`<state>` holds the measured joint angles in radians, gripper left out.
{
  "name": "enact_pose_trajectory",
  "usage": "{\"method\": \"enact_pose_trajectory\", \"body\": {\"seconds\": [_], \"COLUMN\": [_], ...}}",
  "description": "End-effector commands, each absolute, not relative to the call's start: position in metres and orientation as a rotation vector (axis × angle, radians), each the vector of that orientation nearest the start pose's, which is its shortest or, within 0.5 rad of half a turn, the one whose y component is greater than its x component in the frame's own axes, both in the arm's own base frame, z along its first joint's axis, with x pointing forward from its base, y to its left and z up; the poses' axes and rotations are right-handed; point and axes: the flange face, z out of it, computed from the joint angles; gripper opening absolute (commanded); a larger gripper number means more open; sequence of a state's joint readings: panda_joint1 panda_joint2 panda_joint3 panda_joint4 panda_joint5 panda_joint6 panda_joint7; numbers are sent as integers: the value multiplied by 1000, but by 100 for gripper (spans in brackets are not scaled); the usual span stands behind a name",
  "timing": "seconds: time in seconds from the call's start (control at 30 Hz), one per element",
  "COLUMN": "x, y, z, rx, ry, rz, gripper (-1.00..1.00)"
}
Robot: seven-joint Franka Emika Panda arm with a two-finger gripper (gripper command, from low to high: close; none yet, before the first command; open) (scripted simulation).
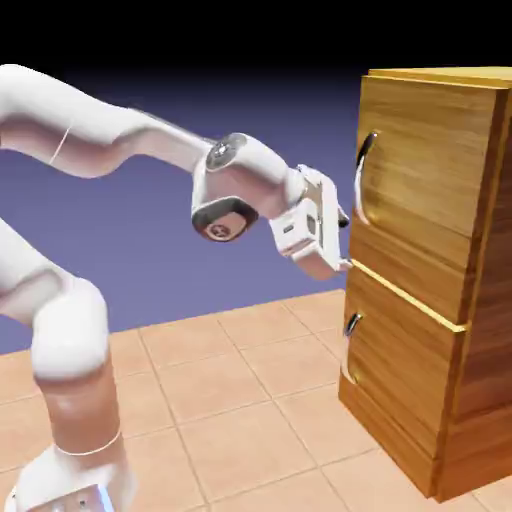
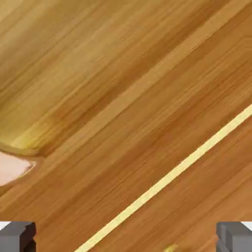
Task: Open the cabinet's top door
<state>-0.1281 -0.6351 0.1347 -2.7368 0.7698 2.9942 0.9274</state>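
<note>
Standing at the exterior view's right: cabinet [image 1: 480, 430], tall box, honey-brown wood, grain running horizontally. Top door [image 1: 425, 180] is the bigger upper panel, sits closed against the body. Its handle [image 1: 364, 180] is a long curved silver bar, upright, near the door edge closest to the arm [image 1: 150, 135], dark reflection up top, pale lower down. Lower panel [image 1: 400, 370] is shorter, with a smaller curved handle [image 1: 350, 348]. Bright yellow strip [image 1: 408, 296] marks the seam between the two panels.

Gripper [image 1: 345, 242] is open, fingers wide apart, nothing between them. It's tilted, level with the bottom part of the top door, below most of the long handle. Can't tell if a fingertip touches the wood.

Hand view adds: wood fills the frame, grain and seam on a diagonal, both grey fingertips [image 2: 17, 237] at the bottom corners. Pale pinkish handle end pokes in at the left edge, small yellow spot at the bottom, too cropped to identify. Exterior view alone gives the whole cabinet, both handles and the arm.

Floor [image 1: 240, 400]: peach square tiles, light grout lines. Backdrop [image 1: 270, 110] is blue-violet, going black at the top.
</note>
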Motion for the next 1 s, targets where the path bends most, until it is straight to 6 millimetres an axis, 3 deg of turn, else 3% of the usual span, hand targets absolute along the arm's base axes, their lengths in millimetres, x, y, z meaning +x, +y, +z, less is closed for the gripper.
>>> {"method": "enact_pose_trajectory", "body": {"seconds": [0.0, 0.47, 0.97], "x": [379, 362, 351], "y": [-46, -58, -43], "z": [500, 513, 519], "rx": [-1553, -799, -56], "ry": [1714, 1909, 1829], "rz": [-739, -404, 20], "gripper": [0, 0, 0]}}
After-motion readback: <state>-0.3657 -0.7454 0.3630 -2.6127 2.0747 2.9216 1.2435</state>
